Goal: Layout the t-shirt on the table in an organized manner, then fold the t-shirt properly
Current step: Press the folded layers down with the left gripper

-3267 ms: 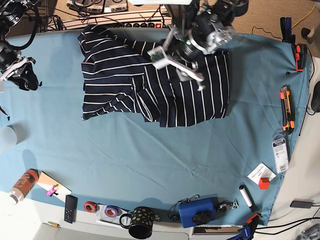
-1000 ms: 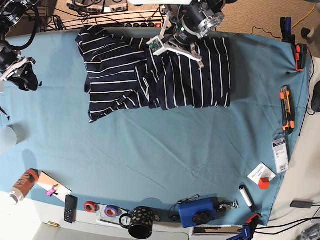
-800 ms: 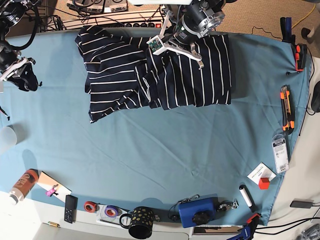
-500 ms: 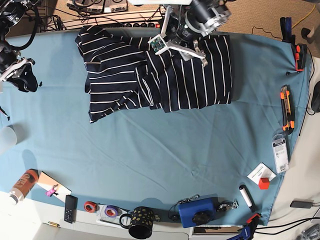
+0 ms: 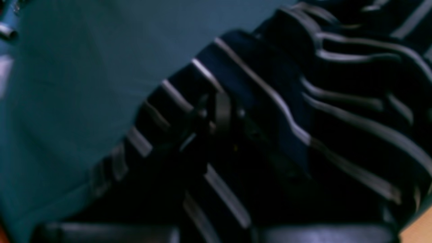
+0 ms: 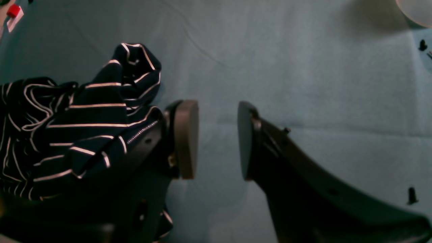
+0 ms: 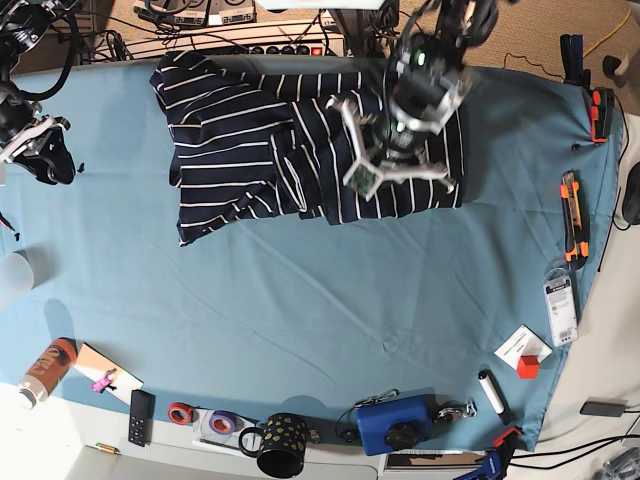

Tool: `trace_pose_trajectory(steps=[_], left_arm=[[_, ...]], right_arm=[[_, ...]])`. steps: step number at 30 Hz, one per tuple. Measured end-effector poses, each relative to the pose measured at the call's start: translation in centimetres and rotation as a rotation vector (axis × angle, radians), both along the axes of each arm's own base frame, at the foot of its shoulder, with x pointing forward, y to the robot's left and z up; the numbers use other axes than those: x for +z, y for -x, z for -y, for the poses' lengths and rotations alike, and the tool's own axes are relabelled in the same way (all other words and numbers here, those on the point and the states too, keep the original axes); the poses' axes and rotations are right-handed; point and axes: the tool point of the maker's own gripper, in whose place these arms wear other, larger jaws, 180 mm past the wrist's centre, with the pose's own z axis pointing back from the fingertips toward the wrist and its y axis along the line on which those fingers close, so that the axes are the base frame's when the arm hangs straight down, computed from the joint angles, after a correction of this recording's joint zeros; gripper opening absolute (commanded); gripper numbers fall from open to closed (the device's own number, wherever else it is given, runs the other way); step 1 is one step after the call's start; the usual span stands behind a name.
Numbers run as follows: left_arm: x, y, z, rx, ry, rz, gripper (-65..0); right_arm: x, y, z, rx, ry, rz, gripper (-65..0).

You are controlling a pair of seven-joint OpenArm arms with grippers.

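Observation:
The dark navy striped t-shirt lies bunched along the far side of the teal table, with folds near its middle. My left gripper hovers over the shirt's right half, near its front edge. The left wrist view is blurred: it shows striped cloth close under the gripper, and the jaws cannot be made out. My right gripper is at the table's far left edge, away from the shirt. In its wrist view it is open and empty over bare table, with shirt to the left.
An orange box cutter and a packet lie at the right edge. A blue box, black mug, tape rolls, remote and bottle line the front edge. A white cup stands at the left.
The shirt was pulled toward the far edge and spread wider. In the last half second my left gripper moved from the shirt's far middle to over its right front. The right arm stayed still.

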Motion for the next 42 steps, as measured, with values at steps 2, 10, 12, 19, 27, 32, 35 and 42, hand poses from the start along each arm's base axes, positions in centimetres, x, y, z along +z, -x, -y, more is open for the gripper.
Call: trace_pose_trajectory(steps=[2, 10, 12, 19, 27, 32, 35, 42], left_arm=[[-1.8, 0.1, 1.2, -0.048, 0.007, -0.056, -63.7], [-4.6, -0.9, 5.4, -0.104, 0.055, -0.138, -63.7], [-4.7, -0.7, 5.6, -0.1, 0.05, -0.163, -63.7], [5.2, -1.9, 6.2, -0.086, 0.153, 0.008, -63.7], [6.2, 1.1, 4.8, -0.056, 0.169, -0.007, -63.7], [5.3, 1.8, 4.4, -0.041, 0.154, -0.031, -63.7], [5.3, 1.9, 4.5, -0.04, 0.155, -0.034, -63.7], [5.2, 1.9, 4.5, -0.042, 0.151, -0.033, -63.7]], right_arm=[[0.0, 0.0, 0.0, 0.0, 0.001, 0.001, -44.8], [0.0, 0.0, 0.0, 0.0, 0.0, 0.002, -44.8], [0.0, 0.0, 0.0, 0.0, 0.0, 0.002, -44.8], [0.7, -0.3, -0.5, 0.019, -0.027, 0.035, -44.8], [0.6, 0.9, 0.6, 0.053, 0.038, -0.051, -30.9], [-0.1, 2.1, 0.1, 0.055, -0.006, -0.096, -30.9], [0.6, 1.2, -2.0, 0.119, -0.108, -0.026, -30.9], [-7.3, 0.9, -7.7, 0.235, -0.429, -0.226, -30.9]])
